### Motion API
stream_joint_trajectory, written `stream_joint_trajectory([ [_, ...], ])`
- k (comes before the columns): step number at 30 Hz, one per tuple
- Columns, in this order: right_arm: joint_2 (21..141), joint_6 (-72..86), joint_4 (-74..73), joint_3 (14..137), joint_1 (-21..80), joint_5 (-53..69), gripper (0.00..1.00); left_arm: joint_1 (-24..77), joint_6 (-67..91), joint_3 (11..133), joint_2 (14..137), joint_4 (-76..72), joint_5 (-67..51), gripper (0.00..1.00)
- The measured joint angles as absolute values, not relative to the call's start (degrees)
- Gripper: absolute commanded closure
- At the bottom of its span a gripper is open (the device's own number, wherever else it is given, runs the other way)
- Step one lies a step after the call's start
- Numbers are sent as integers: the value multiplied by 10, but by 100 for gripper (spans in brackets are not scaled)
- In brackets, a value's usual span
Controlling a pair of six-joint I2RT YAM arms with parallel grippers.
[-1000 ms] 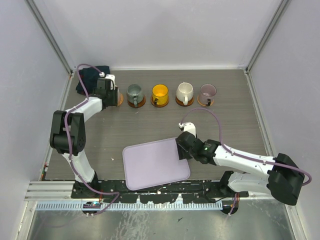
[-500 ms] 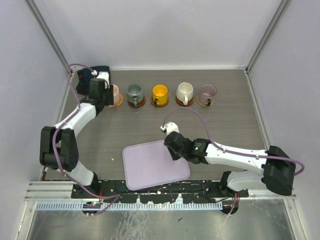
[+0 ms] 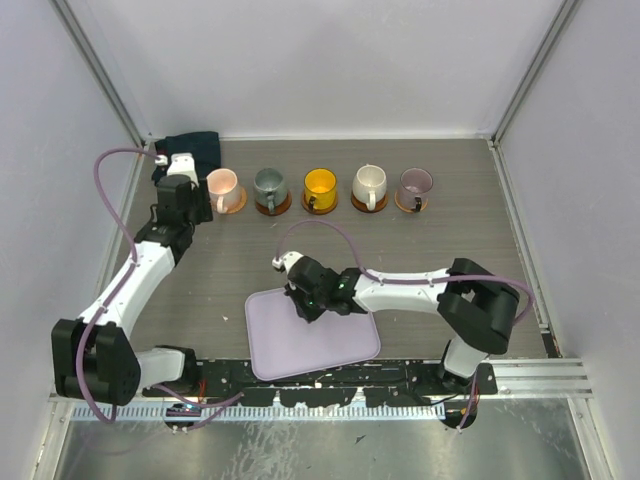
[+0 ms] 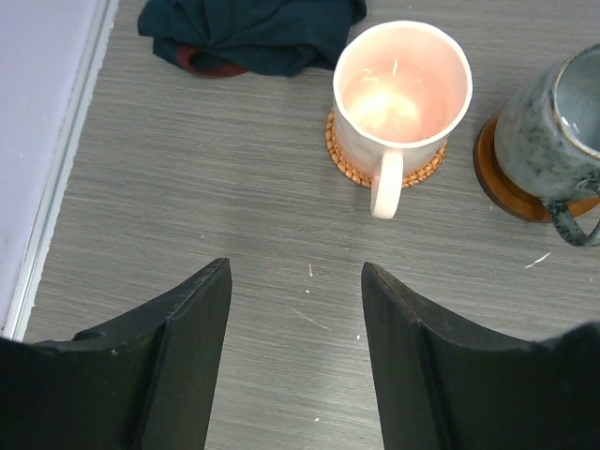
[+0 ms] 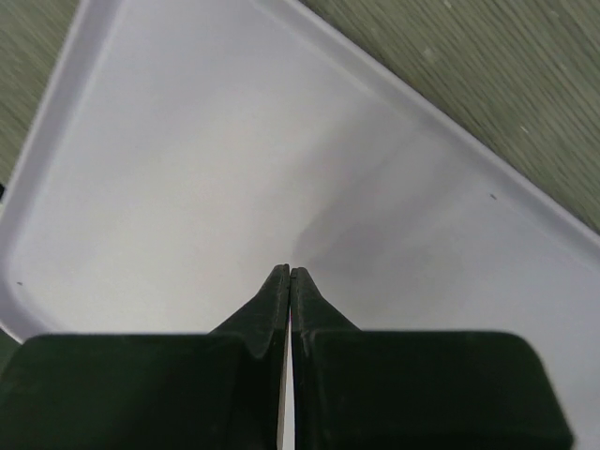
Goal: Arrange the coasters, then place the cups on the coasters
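Note:
Five cups stand in a far row, each on a coaster: pink cup [image 3: 221, 186], grey-green cup [image 3: 269, 185], yellow cup [image 3: 320, 184], cream cup [image 3: 369, 182], purple-grey cup [image 3: 414, 183]. In the left wrist view the pink cup [image 4: 401, 89] sits on a cork coaster [image 4: 339, 161], and the grey-green cup [image 4: 548, 117] on a brown coaster [image 4: 495, 183]. My left gripper [image 3: 190, 206] [image 4: 295, 272] is open and empty, just short of the pink cup. My right gripper [image 3: 303, 307] [image 5: 290, 272] is shut, empty, above the lilac tray [image 3: 335, 350] [image 5: 178, 169].
A dark blue cloth [image 3: 195, 148] [image 4: 253, 33] lies bunched in the far left corner, beside the pink cup. Pale enclosure walls [image 3: 60, 200] close in the table on the left, right and far sides. The tray lies near the front edge, between the arm bases.
My left gripper has opened and drawn back from the pink cup, which now stands alone on its coaster. My right gripper has shut and swung left over the tray.

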State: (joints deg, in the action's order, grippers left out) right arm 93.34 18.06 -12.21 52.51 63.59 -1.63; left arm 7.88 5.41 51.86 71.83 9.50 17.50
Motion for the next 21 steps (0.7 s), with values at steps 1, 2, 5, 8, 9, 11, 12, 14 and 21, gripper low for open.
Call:
stream_joint_trajectory([
  [1, 942, 179, -117, 532, 636, -7, 96, 79, 54, 518, 711, 97, 178, 41],
  [2, 953, 178, -109, 542, 637, 5, 96, 79, 55, 517, 703, 98, 180, 40],
  [5, 977, 175, -97, 567, 637, 32, 96, 79, 58, 516, 690, 99, 184, 40],
  [8, 1009, 171, -86, 599, 639, 57, 96, 79, 65, 509, 686, 100, 187, 40],
  [9, 1021, 170, -81, 610, 640, 65, 98, 79, 66, 507, 686, 101, 187, 40],
  [11, 1042, 167, -74, 629, 641, 79, 99, 79, 69, 500, 686, 103, 188, 40],
  [12, 1050, 166, -73, 637, 641, 84, 99, 79, 70, 498, 686, 106, 189, 40],
  [14, 1073, 166, -68, 656, 642, 95, 99, 79, 71, 495, 686, 108, 189, 40],
  [21, 1119, 166, -56, 688, 642, 105, 99, 79, 80, 492, 686, 110, 189, 39],
])
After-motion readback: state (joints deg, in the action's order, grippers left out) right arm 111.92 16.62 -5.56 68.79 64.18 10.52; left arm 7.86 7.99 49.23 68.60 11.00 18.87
